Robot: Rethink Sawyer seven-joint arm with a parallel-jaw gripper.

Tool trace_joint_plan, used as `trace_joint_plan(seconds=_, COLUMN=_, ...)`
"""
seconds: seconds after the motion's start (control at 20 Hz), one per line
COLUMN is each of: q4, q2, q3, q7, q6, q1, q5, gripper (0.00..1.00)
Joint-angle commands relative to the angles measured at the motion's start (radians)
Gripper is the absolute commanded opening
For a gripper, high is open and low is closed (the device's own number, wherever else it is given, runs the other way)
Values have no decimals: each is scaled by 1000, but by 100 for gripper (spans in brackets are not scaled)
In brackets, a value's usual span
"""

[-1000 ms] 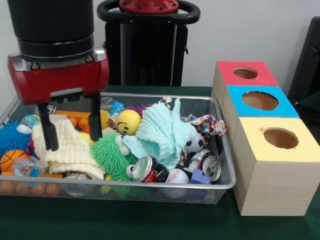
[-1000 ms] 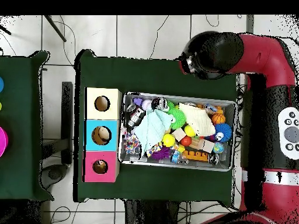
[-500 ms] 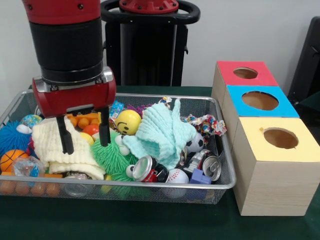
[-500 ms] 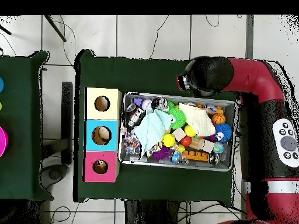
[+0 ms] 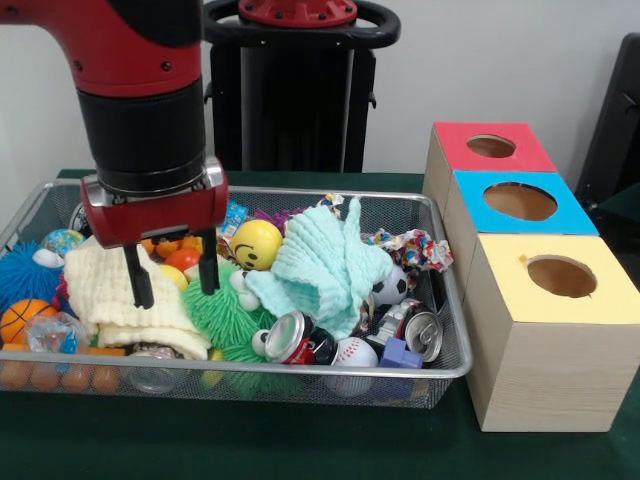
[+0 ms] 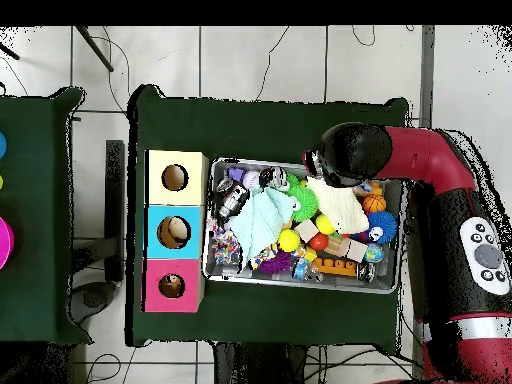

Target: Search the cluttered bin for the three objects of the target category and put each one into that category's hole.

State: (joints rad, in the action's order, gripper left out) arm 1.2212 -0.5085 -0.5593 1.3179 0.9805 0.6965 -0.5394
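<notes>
A wire bin (image 6: 392,282) packed with clutter sits right of centre on the dark green desk (image 6: 260,125). Inside lie a pale mint cloth (image 6: 262,218), a cream cloth (image 6: 340,206), a yellow ball (image 6: 289,240) and a small basketball (image 6: 374,203). Touching the bin's left edge stand three boxes: yellow (image 6: 176,177), blue (image 6: 174,232), pink (image 6: 172,286). The red arm (image 6: 440,175) curves over the bin's upper right corner.

Red arm (image 5: 120,45) with a black cylindrical wrist, red gripper (image 5: 171,282) block, two thin black fingers (image 5: 139,284), grey button pad.
</notes>
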Motion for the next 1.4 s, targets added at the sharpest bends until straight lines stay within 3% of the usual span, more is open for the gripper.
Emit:
trace_joint_plan(seconds=0.05, q4=142, q2=23, q3=97, q7=263, q6=-123, q1=-19, q5=33, gripper=100)
trace_joint_plan(seconds=0.3, q4=173, q2=49, q3=129, q7=274, q6=-213, q1=-25, q5=53, gripper=100)
trace_joint_plan(seconds=0.65, q4=171, q2=78, q3=168, q7=260, q6=-265, q1=-44, q5=80, gripper=100)
trace_joint_plan(seconds=1.2, q4=48, q2=214, q3=185, q7=195, q6=-266, q1=-71, q5=132, gripper=100)
trace_joint_plan(seconds=1.4, q4=34, q2=224, q3=199, q7=188, q6=-249, q1=-83, q5=154, gripper=100)
